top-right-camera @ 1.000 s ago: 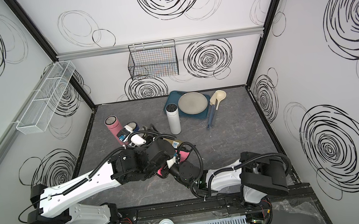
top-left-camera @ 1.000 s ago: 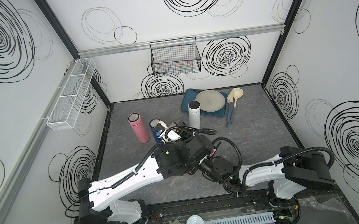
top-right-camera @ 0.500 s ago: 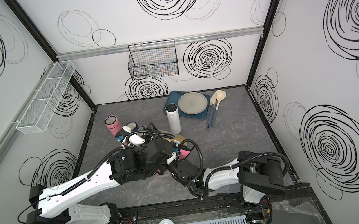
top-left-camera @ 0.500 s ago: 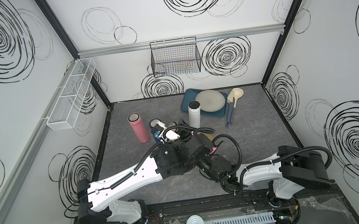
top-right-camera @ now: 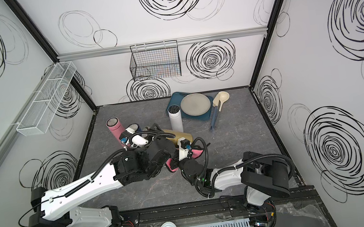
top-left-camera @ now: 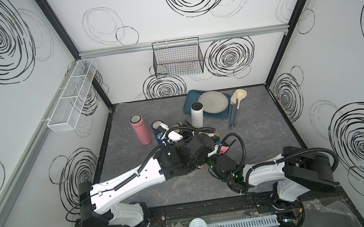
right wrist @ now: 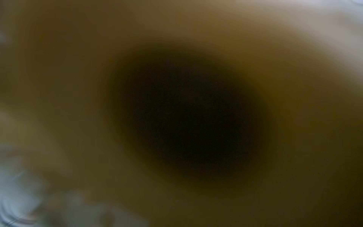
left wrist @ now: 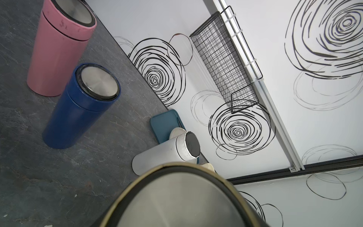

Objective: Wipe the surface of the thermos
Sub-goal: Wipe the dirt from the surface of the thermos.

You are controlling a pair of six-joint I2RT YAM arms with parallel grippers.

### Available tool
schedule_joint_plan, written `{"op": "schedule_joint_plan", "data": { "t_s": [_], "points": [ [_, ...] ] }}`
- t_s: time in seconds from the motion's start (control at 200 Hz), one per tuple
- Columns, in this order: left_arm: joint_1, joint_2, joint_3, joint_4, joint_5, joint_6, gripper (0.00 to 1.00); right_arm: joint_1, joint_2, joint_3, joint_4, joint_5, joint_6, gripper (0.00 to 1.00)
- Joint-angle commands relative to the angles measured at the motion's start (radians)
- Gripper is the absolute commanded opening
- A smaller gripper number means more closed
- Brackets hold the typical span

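Observation:
A gold thermos (top-right-camera: pixel 180 135) is held tilted above the table, and my left gripper (top-right-camera: pixel 170 144) is shut on it, mostly hidden under its own wrist. In the left wrist view its steel lid (left wrist: pixel 176 204) fills the lower part. My right gripper (top-right-camera: pixel 182 154) is shut on a pink cloth (top-right-camera: pixel 197 153) pressed against the thermos's side. In a top view the cloth (top-left-camera: pixel 224 149) shows beside the right wrist and only a sliver of the thermos (top-left-camera: pixel 213 135) is visible. The right wrist view shows just a blurred gold surface (right wrist: pixel 78 78).
A pink thermos (top-left-camera: pixel 140 130), a blue thermos (top-left-camera: pixel 157 131) and a white thermos (top-left-camera: pixel 197 114) stand behind the arms. At the back a blue tray (top-left-camera: pixel 189 97) holds a plate (top-left-camera: pixel 213 101), with a ladle (top-left-camera: pixel 238 96) and spatula (top-left-camera: pixel 234 115) beside it. A wire basket (top-left-camera: pixel 177 61) hangs on the back wall.
My right gripper has shifted slightly along the thermos with the pink cloth. The left arm has barely moved and still holds the thermos.

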Motion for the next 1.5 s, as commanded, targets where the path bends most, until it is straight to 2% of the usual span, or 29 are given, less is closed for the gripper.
{"op": "schedule_joint_plan", "data": {
  "t_s": [0.0,0.235,0.35,0.46,0.6,0.746,1.006,1.131,1.266,1.381,1.491],
  "points": [
    [-0.021,-0.039,-0.014,-0.105,0.106,0.052,0.00,-0.022,-0.029,0.070,0.044,0.089,0.020,0.00],
    [-0.005,-0.002,0.015,-0.136,0.122,0.040,0.00,0.008,0.015,0.222,0.063,-0.087,-0.060,0.00],
    [0.006,-0.001,0.008,-0.131,0.136,0.044,0.00,0.005,0.022,0.233,0.042,-0.087,-0.069,0.00],
    [0.016,-0.008,-0.007,-0.111,0.145,0.071,0.00,-0.016,0.008,0.170,0.022,-0.043,-0.041,0.00],
    [0.032,-0.023,-0.034,-0.043,0.144,0.184,0.00,-0.073,-0.071,-0.012,-0.035,0.023,0.080,0.00],
    [0.049,-0.027,-0.057,0.053,0.135,0.319,0.00,-0.032,-0.185,-0.098,-0.128,0.116,0.068,0.00],
    [0.063,0.004,-0.049,0.209,0.103,0.583,0.00,0.023,-0.414,-0.052,-0.220,-0.150,-0.063,0.00],
    [0.031,-0.025,-0.121,0.352,0.034,0.696,0.00,-0.016,-0.425,-0.079,-0.220,-0.152,-0.034,0.00],
    [-0.034,-0.064,-0.204,0.475,-0.093,0.777,0.00,-0.103,-0.361,-0.149,-0.251,-0.134,0.110,0.00],
    [-0.054,-0.073,-0.224,0.515,-0.138,0.835,0.00,-0.094,-0.320,-0.190,-0.244,-0.062,0.141,0.00],
    [-0.041,-0.074,-0.229,0.533,-0.120,0.858,0.00,-0.067,-0.361,-0.166,-0.263,-0.056,0.108,0.00]
  ]
}}
